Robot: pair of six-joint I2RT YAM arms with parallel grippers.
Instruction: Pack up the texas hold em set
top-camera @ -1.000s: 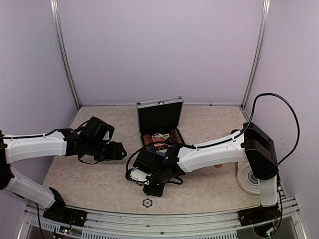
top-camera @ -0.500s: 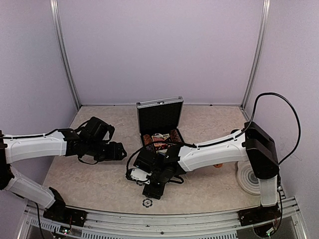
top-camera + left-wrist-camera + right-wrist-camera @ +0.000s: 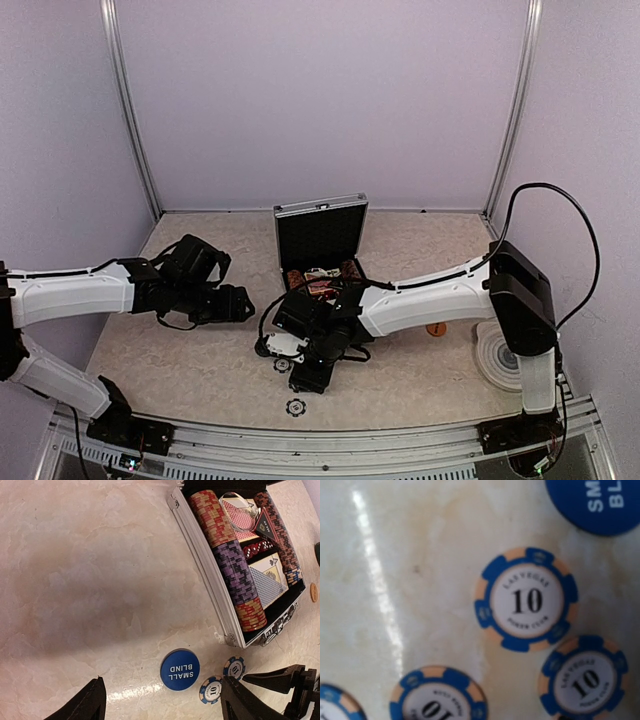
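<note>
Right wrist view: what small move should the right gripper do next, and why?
Probably lower the right gripper onto the central blue 10 chip and close: it lies flat on the table, almost touching one neighbour, outside the case.

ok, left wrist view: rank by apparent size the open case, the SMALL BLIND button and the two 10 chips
1. open case
2. SMALL BLIND button
3. lower 10 chip and upper 10 chip: look alike, not ranked

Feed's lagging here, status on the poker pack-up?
Left gripper open, empty. Right gripper over loose chips, jaws part open. Case open, button outside too. Nothing seen blocking.
</note>
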